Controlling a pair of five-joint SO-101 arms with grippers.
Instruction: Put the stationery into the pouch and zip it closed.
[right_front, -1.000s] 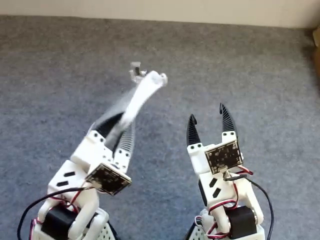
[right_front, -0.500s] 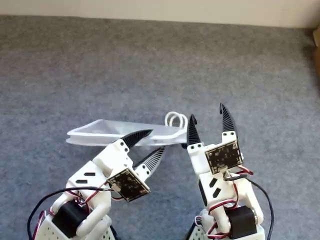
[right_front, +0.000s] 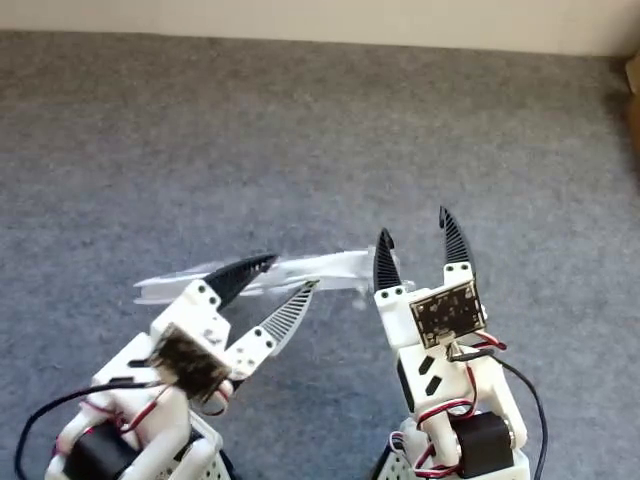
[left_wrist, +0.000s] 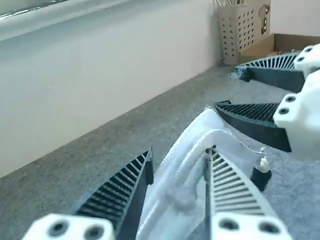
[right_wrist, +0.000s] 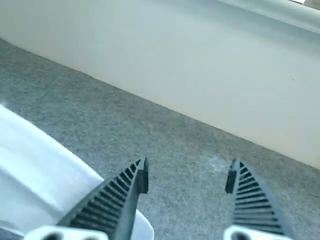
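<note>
Grey carpet (right_front: 150, 120) from above: translucent pouch (right_front: 335, 268) seen edge-on, left gripper (right_front: 291, 272) spread astride it, right gripper (right_front: 414, 222) spread beside its end. Left wrist: pouch between parted fingers (left_wrist: 122, 192), perhaps brushing one. Right wrist: pouch edge beside one finger. Best to pin it flat before opening.

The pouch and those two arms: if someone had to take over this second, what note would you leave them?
Left gripper: open, with one finger on either side of the pouch.
Right gripper: open and holding nothing, just beside one end of the pouch.
Pouch: up in the air at the left gripper's fingers, which may still be holding it or just letting go.
Done: unclear. I can't tell whether the stationery is inside or whether the zip is shut.
Left: probably check the contents and the zip first, then finish filling the pouch and zipping it closed.
</note>
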